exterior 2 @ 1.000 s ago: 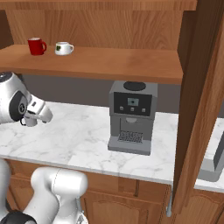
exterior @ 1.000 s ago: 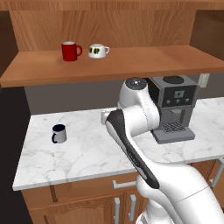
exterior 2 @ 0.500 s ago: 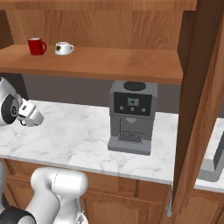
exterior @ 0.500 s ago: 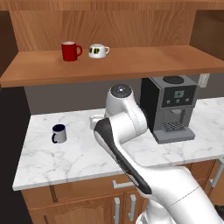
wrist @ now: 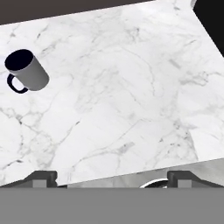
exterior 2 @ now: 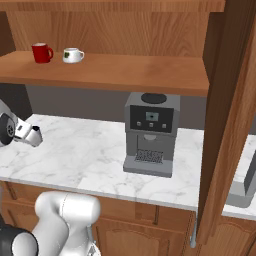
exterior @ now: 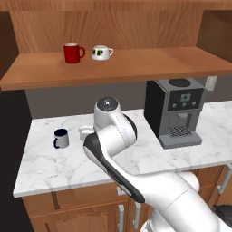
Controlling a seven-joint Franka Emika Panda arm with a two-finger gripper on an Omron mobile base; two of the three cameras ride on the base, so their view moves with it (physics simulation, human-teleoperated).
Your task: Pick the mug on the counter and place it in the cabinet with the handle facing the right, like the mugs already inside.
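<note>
the gripper (wrist: 112,177) stood wide open and empty above the counter (wrist: 131,100), its two dark finger tips (wrist: 41,178) far apart with bare marble between them; in the hand view the mug (wrist: 28,70) sat well clear of the fingers, off toward the upper left corner of that view, upright on the slab, its dark inside showing and its handle (wrist: 15,84) turned toward the lower left there. in the left base view the hand (exterior: 86,132) hung well above the counter (exterior: 54,167), short of the mug (exterior: 61,138) and to its right, not touching it; the mug's handle (exterior: 55,142) pointed to the left in that view. in the right base view the hand (exterior 2: 29,134) showed at the left edge over the counter (exterior 2: 85,155). above and beyond the gripper ran the cabinet (exterior: 136,63), where a red mug (exterior: 72,52) and a white cup (exterior: 101,52) stood near each other, handles to the right. a coffee machine (exterior: 174,111) stood on the counter well apart from the gripper, on its right
</note>
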